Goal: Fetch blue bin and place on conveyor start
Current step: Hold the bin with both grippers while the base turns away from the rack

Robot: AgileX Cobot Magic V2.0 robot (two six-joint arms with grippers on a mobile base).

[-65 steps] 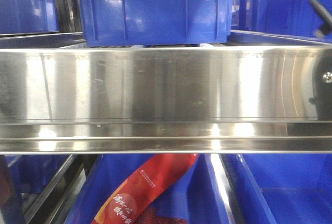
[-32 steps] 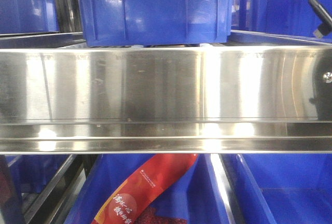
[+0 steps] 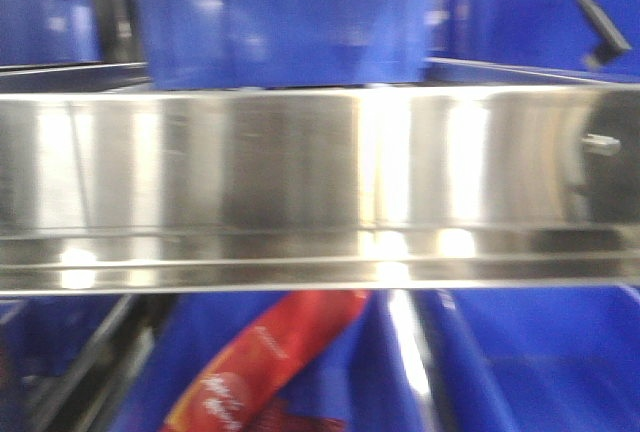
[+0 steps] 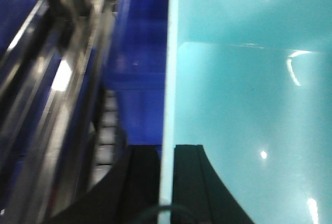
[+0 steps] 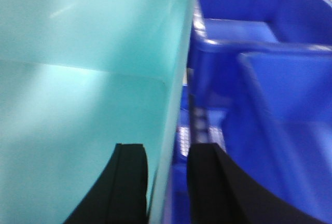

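- Blue bin (image 4: 249,105) is held at two walls, one tool on each. It sits among dark blue crates on the shelf unit. Can't tell if its base rests on anything.
- Left tool (image 4: 166,149): closed on the bin's wall. One black finger (image 4: 141,182) is on the outer face, the other on the inner face, and the wall edge runs up between them.
- Left wrist view: a dark blue crate (image 4: 140,53) is just beside the bin's outer wall. Steel shelf rails (image 4: 57,79) run along the left edge, blurred.
- Right tool (image 5: 166,149): closed on the opposite wall in the same straddle. Inner finger (image 5: 129,182) is against the pale interior, the outer one on the crate side.
- Right wrist view: neighbouring blue crates (image 5: 270,105) are close beside the bin's rim.
- Front view is motion-blurred. A stainless front rail (image 3: 300,182) spans the full width, with a screw (image 3: 600,142) near its right end.
- Upper crate (image 3: 290,22) stands on the shelf above the rail, centre. A black cable (image 3: 590,12) hangs at the top right corner.
- Below the rail, a red packet (image 3: 270,362) lies tilted in a lower crate (image 3: 540,372).
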